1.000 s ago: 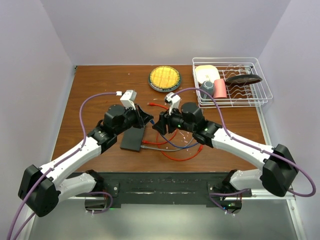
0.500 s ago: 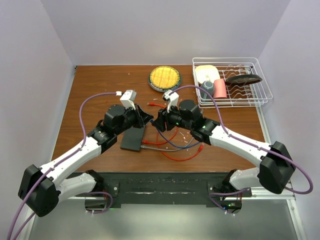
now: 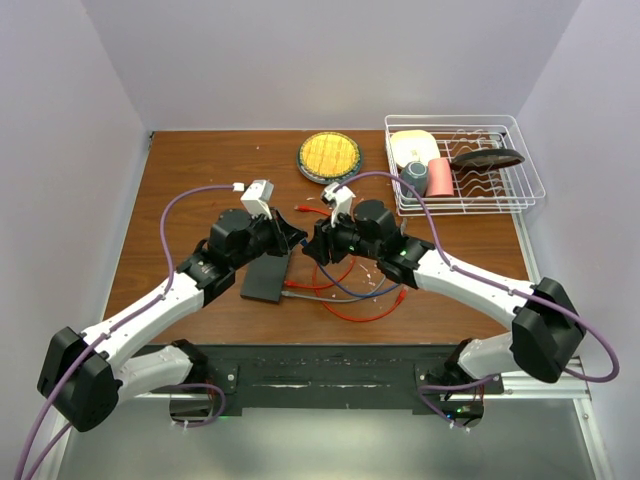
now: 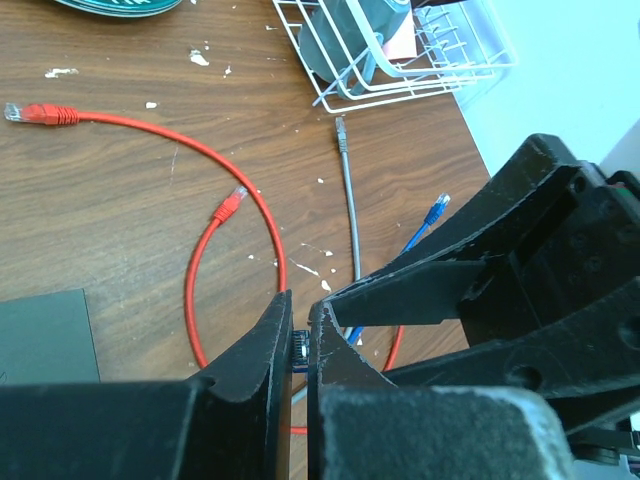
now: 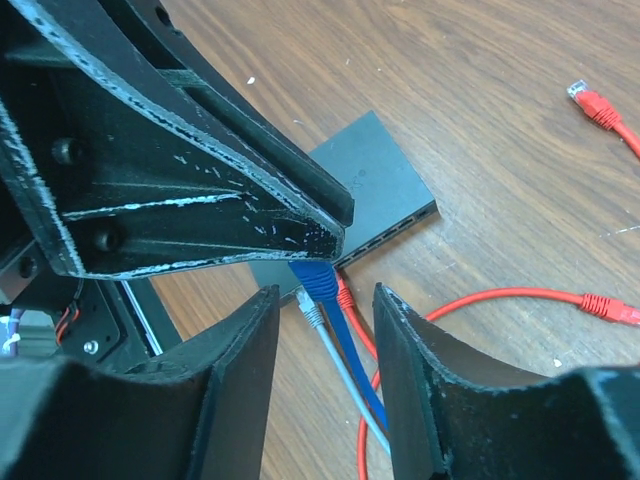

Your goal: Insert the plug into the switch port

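The switch (image 3: pixel 264 281) is a flat dark grey box on the wooden table, its ports on the edge facing right (image 5: pixel 385 235). My left gripper (image 4: pixel 298 312) is shut on the blue plug (image 4: pixel 297 348) and holds it well above the table. In the right wrist view the blue plug (image 5: pixel 318 278) sticks out under the left fingers. My right gripper (image 5: pixel 325 298) is open, with one jaw on each side of the blue cable, not touching it. A red plug (image 5: pixel 345 293) and a grey plug (image 5: pixel 311 308) lie at the port edge.
Red (image 4: pixel 215 215), grey (image 4: pixel 350 200) and blue cables loop on the table right of the switch. A round yellow dish (image 3: pixel 329 156) is at the back. A white wire rack (image 3: pixel 510 190) with cups and plates stands at the back right.
My right gripper has closed a little. The left arm and the switch have hardly moved.
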`<action>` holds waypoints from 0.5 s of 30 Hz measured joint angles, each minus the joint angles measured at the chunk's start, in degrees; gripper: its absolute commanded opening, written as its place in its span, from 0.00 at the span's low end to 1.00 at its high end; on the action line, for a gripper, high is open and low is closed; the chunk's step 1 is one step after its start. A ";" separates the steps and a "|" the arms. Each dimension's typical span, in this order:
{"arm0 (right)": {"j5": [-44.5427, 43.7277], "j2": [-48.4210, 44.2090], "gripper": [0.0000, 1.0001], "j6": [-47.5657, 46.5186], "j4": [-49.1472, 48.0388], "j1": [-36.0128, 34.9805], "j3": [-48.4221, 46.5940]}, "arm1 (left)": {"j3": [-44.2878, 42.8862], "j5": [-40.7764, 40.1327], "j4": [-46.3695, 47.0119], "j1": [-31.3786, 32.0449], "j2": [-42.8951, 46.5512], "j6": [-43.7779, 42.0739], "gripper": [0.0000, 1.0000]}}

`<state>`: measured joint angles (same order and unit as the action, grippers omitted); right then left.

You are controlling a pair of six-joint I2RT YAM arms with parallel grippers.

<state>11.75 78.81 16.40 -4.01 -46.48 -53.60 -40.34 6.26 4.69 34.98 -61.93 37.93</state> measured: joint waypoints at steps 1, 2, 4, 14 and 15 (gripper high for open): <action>0.04 0.24 0.41 0.00 -0.11 0.00 0.00 | 0.00 0.09 0.02 0.00 -0.02 0.00 0.00; 0.07 0.44 0.40 0.00 -0.22 0.00 0.00 | 0.00 0.13 0.07 0.00 -0.04 0.00 0.00; 0.22 0.92 0.35 0.00 -0.28 0.00 0.00 | 0.00 0.33 0.20 0.00 -0.11 0.00 0.00; 1.29 1.18 0.00 -0.04 -0.94 -0.02 0.46 | 0.00 0.52 0.15 0.00 -0.22 0.02 0.00; 1.29 1.18 0.00 -0.04 -0.96 -0.02 0.50 | 0.00 0.52 0.11 -0.02 -0.24 0.02 0.00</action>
<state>13.04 79.99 16.36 -4.97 -46.50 -53.10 -40.34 6.79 4.80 34.96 -62.17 37.95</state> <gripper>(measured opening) 0.038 0.077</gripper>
